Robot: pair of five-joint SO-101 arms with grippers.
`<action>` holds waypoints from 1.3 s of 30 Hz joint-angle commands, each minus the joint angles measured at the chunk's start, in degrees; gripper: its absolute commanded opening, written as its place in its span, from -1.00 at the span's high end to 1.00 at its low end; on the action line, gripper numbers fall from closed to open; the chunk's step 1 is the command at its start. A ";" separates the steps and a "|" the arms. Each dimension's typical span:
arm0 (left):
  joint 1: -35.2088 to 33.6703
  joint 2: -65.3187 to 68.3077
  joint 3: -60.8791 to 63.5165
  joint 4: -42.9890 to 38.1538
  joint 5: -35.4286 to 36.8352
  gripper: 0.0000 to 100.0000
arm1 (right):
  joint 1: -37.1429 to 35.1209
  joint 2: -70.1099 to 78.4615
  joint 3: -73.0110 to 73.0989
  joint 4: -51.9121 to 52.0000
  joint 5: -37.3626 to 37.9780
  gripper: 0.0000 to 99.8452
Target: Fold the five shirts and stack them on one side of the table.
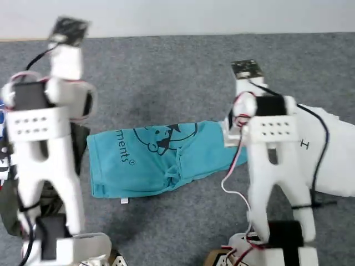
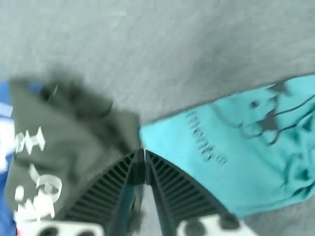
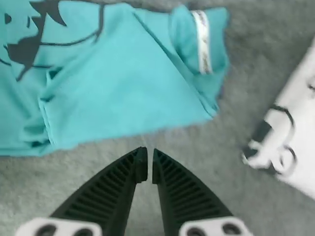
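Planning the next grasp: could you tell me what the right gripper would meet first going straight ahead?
Probably the teal shirt; depth is unclear, so the right gripper might touch table first.

Overhead, wrists close (probably steep), sharing teal shirt (image 1: pixel 150 160)

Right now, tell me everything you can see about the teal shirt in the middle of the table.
The teal shirt looks like soft knit cloth. It lies flat on the grey table, roughly folded into a wide rectangle with wrinkled edges. A dark line drawing and lettering face up, and a pale strip of tape shows at one folded end. A dark shirt meets one corner, where the left gripper sits shut. The right gripper, also shut, is over bare table just off the shirt's edge.
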 commanded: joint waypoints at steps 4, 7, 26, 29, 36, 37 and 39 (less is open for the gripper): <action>-10.46 -9.58 14.29 -7.12 0.62 0.99 | -6.29 10.24 -0.18 -8.92 -0.53 0.98; -13.45 -11.60 19.12 -10.29 0.53 0.99 | -7.34 14.64 -0.35 -11.82 -0.44 0.98; -14.51 -13.54 26.77 -16.70 -2.11 0.99 | 1.10 27.74 -0.09 -4.70 5.10 0.98; -14.51 -13.45 26.77 -16.79 -2.20 0.99 | 0.84 26.51 -0.88 -2.59 6.33 0.98; -14.68 -13.45 26.77 -18.55 -2.20 0.99 | -7.16 15.87 -6.24 -2.24 6.15 0.98; -14.68 -13.45 26.77 -18.81 -2.20 0.99 | -8.84 14.73 -6.86 -2.24 6.15 0.98; -14.68 -13.36 26.77 -18.81 -2.20 0.99 | -12.26 12.88 -7.65 -2.24 6.07 0.98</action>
